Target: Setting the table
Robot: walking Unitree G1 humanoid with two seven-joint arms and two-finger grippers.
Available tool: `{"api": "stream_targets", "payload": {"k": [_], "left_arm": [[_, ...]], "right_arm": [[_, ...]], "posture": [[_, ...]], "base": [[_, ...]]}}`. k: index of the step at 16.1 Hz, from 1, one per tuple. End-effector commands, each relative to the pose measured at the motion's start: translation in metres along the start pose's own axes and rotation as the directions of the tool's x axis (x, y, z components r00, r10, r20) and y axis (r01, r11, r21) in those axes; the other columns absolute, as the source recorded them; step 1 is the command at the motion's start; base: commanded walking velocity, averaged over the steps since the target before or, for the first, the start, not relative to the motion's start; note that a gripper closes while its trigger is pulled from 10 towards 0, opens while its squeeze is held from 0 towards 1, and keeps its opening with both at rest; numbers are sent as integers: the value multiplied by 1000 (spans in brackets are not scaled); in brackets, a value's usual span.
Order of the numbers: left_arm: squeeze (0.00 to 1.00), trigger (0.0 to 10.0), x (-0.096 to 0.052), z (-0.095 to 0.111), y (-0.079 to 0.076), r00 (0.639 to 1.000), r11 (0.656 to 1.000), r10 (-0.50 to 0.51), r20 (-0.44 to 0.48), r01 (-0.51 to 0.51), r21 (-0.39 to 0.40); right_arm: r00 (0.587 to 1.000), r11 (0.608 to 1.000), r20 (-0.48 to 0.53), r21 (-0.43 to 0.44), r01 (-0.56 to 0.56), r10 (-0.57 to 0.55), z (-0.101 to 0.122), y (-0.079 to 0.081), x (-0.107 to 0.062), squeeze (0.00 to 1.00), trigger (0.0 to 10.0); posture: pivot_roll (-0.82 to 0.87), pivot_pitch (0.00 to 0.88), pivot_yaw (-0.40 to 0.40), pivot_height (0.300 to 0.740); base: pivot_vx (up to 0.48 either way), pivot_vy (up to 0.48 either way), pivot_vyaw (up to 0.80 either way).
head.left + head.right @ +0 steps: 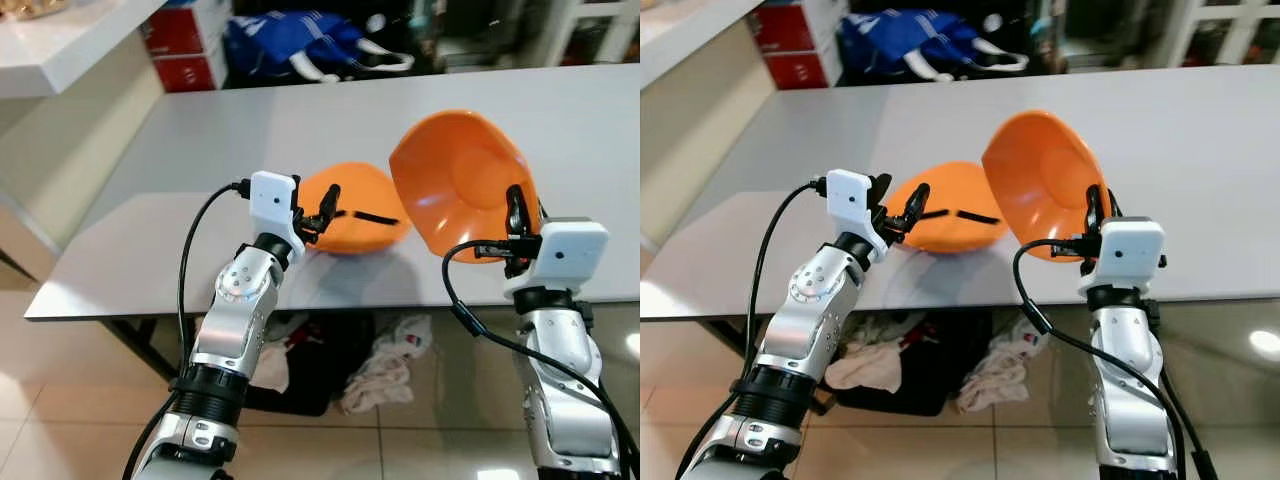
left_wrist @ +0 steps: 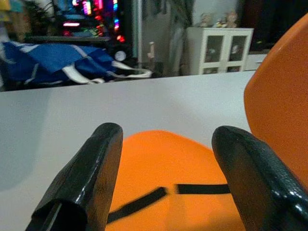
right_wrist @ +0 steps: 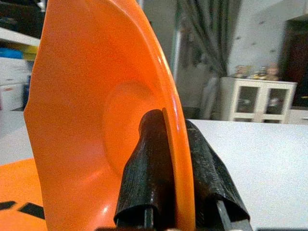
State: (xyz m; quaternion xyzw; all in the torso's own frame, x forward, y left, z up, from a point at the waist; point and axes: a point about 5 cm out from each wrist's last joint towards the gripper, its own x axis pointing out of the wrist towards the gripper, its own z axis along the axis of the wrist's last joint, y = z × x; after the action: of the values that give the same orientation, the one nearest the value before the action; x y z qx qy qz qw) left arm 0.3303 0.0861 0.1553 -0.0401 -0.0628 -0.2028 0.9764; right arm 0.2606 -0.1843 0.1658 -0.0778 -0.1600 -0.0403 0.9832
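Orange fills my head views: an upturned bowl (image 1: 352,208) lies near the grey tabletop's (image 1: 200,150) front edge, partly hidden behind my left gripper (image 1: 322,212). Blue bag (image 1: 290,42) beyond the far edge, rags (image 1: 385,365) on the floor beneath. In my left wrist view, both fingers (image 2: 82,187) stand wide apart, empty, just short of that bowl. In my right wrist view, my right gripper (image 3: 175,163) pinches the tilted bowl's (image 3: 91,110) rim, raised above the tabletop.

Both head eyes look down over the near edge of the grey table (image 1: 200,140); each wrist camera sits close, facing across it toward the far edge.
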Motion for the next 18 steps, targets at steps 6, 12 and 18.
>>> {"api": "stream_targets", "payload": {"k": [6, 12, 18], "left_arm": [[0, 10000, 2, 9, 0, 999, 1000, -6, 45, 7, -2], [0, 10000, 5, 13, -4, 998, 1000, -24, 52, 25, -6], [0, 10000, -6, 15, -12, 993, 993, -113, 12, 114, -20]], "right_arm": [[997, 998, 72, 39, -45, 42, 18, 11, 12, 0, 0], [990, 965, 108, 237, -112, 89, 36, 25, 62, 0, 0], [993, 885, -28, 457, -86, 111, 6, 38, 84, 0, 0]], "posture": [[-50, 0, 106, 736], [-26, 0, 102, 736], [67, 0, 58, 736]], "base": [[216, 0, 0], [0, 0, 0], [0, 0, 0]]}}
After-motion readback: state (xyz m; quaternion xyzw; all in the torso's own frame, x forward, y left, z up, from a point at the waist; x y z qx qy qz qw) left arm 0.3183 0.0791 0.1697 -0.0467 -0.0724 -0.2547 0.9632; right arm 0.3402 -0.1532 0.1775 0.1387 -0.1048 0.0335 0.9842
